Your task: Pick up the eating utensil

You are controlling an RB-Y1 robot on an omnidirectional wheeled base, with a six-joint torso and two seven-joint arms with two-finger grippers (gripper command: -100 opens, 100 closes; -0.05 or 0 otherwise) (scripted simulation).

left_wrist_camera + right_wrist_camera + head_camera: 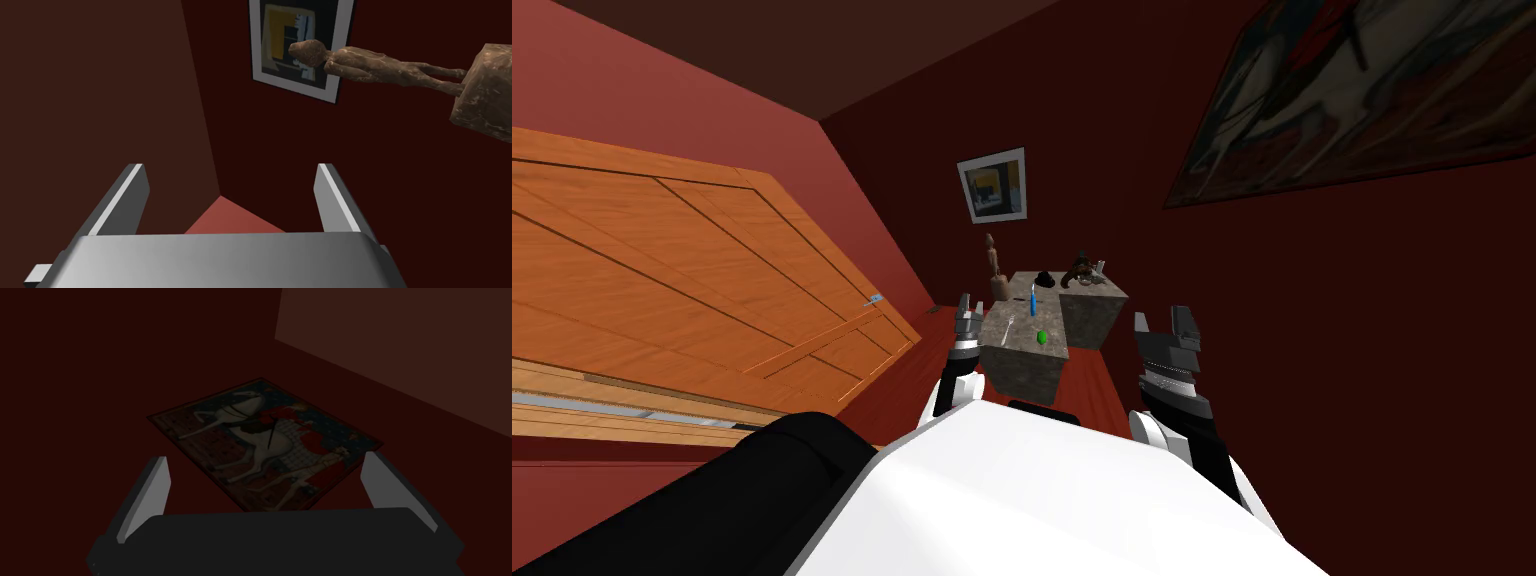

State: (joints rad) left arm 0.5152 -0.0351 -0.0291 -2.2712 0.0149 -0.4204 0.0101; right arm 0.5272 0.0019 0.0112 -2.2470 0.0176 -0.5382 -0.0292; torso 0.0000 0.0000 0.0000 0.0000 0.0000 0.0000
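Pale fork point(1008, 326) lies on worktop point(1024, 352), long axis running away from me, just right of left pincer point(971, 304), the nearer one. Right pincer point(1162, 320) is farther off. Both are released.

You get a dim room: the dark red walls point(1332, 330) swallow most light, and the wooden door point(682, 280) shows brightest. The wide lens splays the walls toward the corners. The right wrist view is murkiest, its painting point(265, 448) barely lit. Small things on the tabletop point(1050, 312) are perhaps too tiny to read.

One table point(1032, 368), one statuette point(997, 268), one pale utensil point(1008, 326), two wall pictures point(993, 184) point(1362, 90), two pincers point(970, 304) point(1162, 322).
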